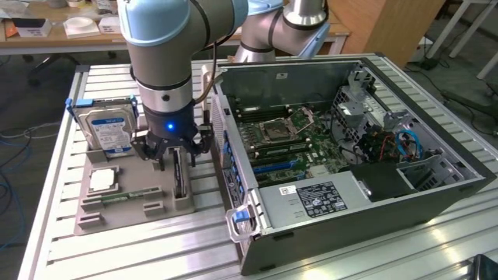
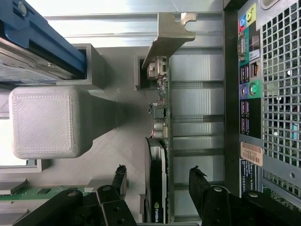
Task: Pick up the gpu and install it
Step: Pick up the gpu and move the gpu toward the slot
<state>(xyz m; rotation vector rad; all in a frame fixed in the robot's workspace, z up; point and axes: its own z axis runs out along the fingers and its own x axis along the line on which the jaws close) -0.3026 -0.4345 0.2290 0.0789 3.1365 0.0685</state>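
A: In the exterior view, where is the gpu (image 1: pixel 179 178)?
B: It stands on edge in a slot of the grey tray (image 1: pixel 116 219), on the side nearest the computer case (image 1: pixel 435 192). Its long axis runs alongside the case's wall, from the far part of the tray toward the camera.
A: And the gripper (image 1: pixel 175 156)?
B: Straight above the card, low over its far half, pointing down. The hard drive (image 1: pixel 109 131) stands apart, toward the exterior view's left.
A: Are the jaws open there?
B: They look spread, one finger on each side of the card's line. Nothing is held.
A: Now the wrist view.
B: The gpu (image 2: pixel 160 117) shows edge-on, a thin strip running away from the gripper (image 2: pixel 158 181), with its silver bracket (image 2: pixel 171 33) at the far end. The black cooler is at the near end, between the fingers (image 2: pixel 119 178).
A: So they straddle it?
B: Yes, one finger facing each flat side, square to the long axis. The jaws stand wide with a gap on both sides, and I see no contact. I cannot tell whether the tips reach below the card's top edge.
A: Anything close by?
B: The case's back panel (image 2: pixel 277 94) lies beyond one finger, clear of it. A grey block (image 2: pixel 44 120) of the tray rises on the other side.
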